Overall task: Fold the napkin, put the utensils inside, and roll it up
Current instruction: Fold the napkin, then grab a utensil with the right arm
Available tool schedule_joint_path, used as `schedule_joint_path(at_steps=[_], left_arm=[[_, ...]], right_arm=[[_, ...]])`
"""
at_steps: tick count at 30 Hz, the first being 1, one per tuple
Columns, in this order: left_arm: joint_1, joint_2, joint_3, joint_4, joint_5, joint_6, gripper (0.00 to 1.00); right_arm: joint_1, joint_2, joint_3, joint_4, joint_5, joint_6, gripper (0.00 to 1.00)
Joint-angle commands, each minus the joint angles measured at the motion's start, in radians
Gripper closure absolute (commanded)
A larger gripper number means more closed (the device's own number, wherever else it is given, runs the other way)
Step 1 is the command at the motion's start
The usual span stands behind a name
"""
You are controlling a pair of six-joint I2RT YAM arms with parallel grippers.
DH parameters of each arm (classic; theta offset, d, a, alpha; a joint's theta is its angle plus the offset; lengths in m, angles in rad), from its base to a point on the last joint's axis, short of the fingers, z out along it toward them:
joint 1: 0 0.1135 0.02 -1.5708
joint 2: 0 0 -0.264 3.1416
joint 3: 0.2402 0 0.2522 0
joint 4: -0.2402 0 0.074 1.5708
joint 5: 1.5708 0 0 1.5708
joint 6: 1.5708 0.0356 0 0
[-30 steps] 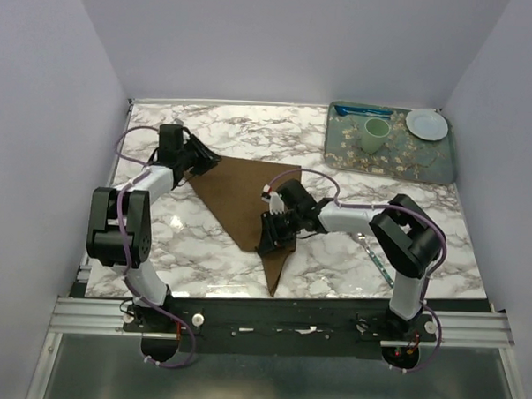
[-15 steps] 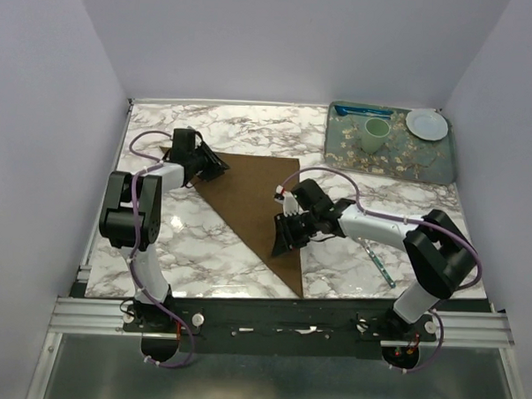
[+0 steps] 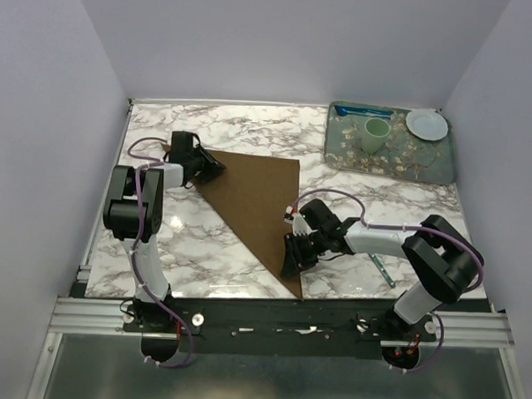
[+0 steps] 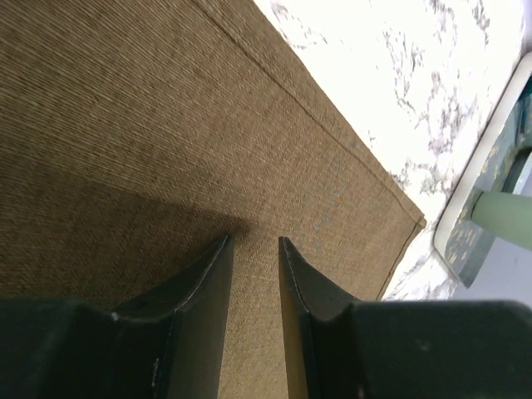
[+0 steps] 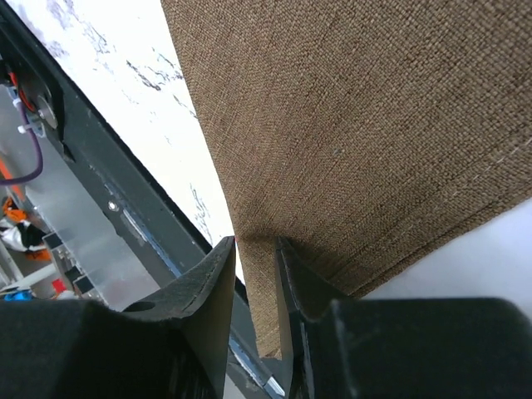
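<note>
Folding is the step being done, it seems. The napkin (image 3: 253, 199) is laid on the table (image 3: 202, 241) as a brown triangle. One point is near the left edge, one is toward the back, and one is at the near edge, close to the middle.

The cloth near the left point is under the left gripper (image 3: 207, 168). In the left wrist view, its jaws are part open with cloth beneath them. The cloth by the near point is under the right gripper (image 3: 292, 258), which is also part open. The spoon (image 3: 380, 267) is left alone by the near edge on the right side, just past the right gripper.

To do this well, the two points should be pulled apart softly so the cloth is flat, with no bumps. The edges should be kept lined up. The cloth should be set down before it is let go. Room should be left for the spoon.

Compared with one second ago, the triangle has been spread wider and flatter. The near point has been dragged toward the near edge and a bit to the right. The left gripper has been moved down.
</note>
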Motion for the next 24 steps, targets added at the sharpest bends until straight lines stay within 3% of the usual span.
schedule_joint_path(at_steps=[1,5,8,9,12,15,16,17,22,24], left_arm=[[0.039,0.034,0.016,-0.005,-0.046,-0.021,0.62],[0.05,0.031,0.062,-0.046,-0.035,0.011,0.62],[0.042,-0.013,0.091,-0.055,0.012,0.013,0.56],[0.023,-0.038,0.094,-0.054,0.018,0.011,0.54],[-0.026,-0.135,0.12,-0.104,0.029,0.028,0.46],[-0.065,-0.254,0.123,-0.153,0.011,0.033,0.42],[-0.103,-0.285,0.126,-0.175,0.0,0.057,0.27],[-0.123,-0.344,0.128,-0.222,-0.014,0.072,0.24],[-0.295,-0.515,0.064,-0.275,-0.084,0.181,0.23],[-0.385,-0.581,0.03,-0.247,-0.072,0.226,0.26]], right_arm=[[-0.002,-0.012,-0.021,-0.045,0.166,-0.026,0.66],[-0.003,-0.107,0.045,-0.12,0.218,-0.026,0.66],[-0.031,-0.21,0.112,-0.22,0.361,0.035,0.57],[-0.064,-0.251,0.128,-0.252,0.405,0.093,0.37],[-0.15,-0.311,0.149,-0.327,0.494,0.201,0.12],[-0.264,-0.374,0.161,-0.421,0.517,0.338,0.06],[-0.287,-0.386,0.174,-0.458,0.535,0.374,0.05],[-0.311,-0.407,0.186,-0.555,0.604,0.408,0.04],[-0.477,-0.487,0.186,-0.809,0.736,0.713,0.0],[-0.566,-0.524,0.151,-0.835,0.737,0.788,0.06]])
